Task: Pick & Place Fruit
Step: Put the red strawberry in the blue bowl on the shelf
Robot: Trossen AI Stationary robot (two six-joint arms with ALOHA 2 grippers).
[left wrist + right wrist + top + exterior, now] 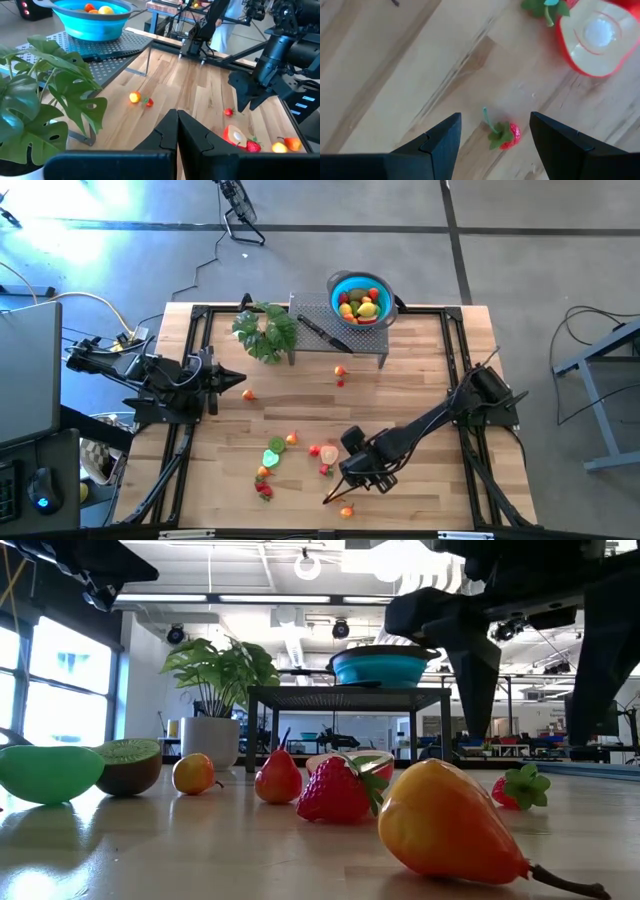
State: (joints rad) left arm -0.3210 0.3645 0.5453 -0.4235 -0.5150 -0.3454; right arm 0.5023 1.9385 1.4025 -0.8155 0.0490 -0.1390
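A small red strawberry (506, 136) with green leaves lies on the wooden table, near its front (325, 470). My right gripper (495, 120) hangs open above it, pointing down. One finger stands on each side of the strawberry and touches nothing (247, 106). A red apple half (592, 37) lies close by. More fruit is scattered around: a green lime (45, 773), a kiwi half (130, 765), a larger strawberry (335, 790) and an orange-yellow pear (450, 825). The blue bowl (358, 297) holds several fruits at the far edge. My left gripper (177, 135) waits shut at the table's left (235, 380).
The bowl stands on a perforated metal rack (345, 338), where a black-handled knife (320, 332) also lies. A leafy potted plant (265, 330) stands to the left of the rack. Two small fruits (340, 372) lie in front of the rack, another (248, 393) lies near my left gripper.
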